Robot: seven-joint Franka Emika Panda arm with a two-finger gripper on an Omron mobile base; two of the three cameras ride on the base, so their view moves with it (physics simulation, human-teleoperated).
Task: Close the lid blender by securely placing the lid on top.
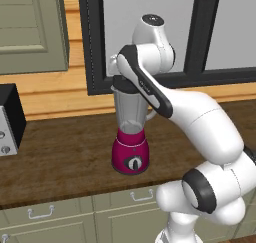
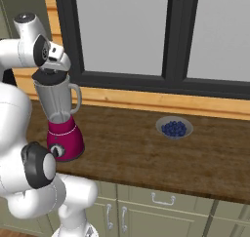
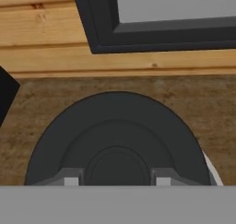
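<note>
The blender (image 1: 131, 152) stands on the wooden counter, with a magenta base, a black dial and a tall clear jar (image 1: 131, 109). The flat round black lid (image 1: 125, 83) lies at the jar's mouth, level with its rim. My gripper (image 2: 51, 71) comes down on it from above. In the hand view the lid (image 3: 115, 126) lies close under the camera, and my gripper (image 3: 115, 179) has its two fingertips on either side of the lid's raised centre knob, shut on it. A sliver of the jar's rim (image 3: 211, 168) peeks out at the lid's right. From the right base view the blender (image 2: 63, 138) is at the left, with its handle turned right.
A black-and-silver boxy appliance (image 1: 7, 119) stands on the counter far left of the blender. A small bowl of blueberries (image 2: 174, 128) sits well to the right. A dark-framed window (image 2: 171, 41) and a wooden sill run behind. Drawers line the counter front.
</note>
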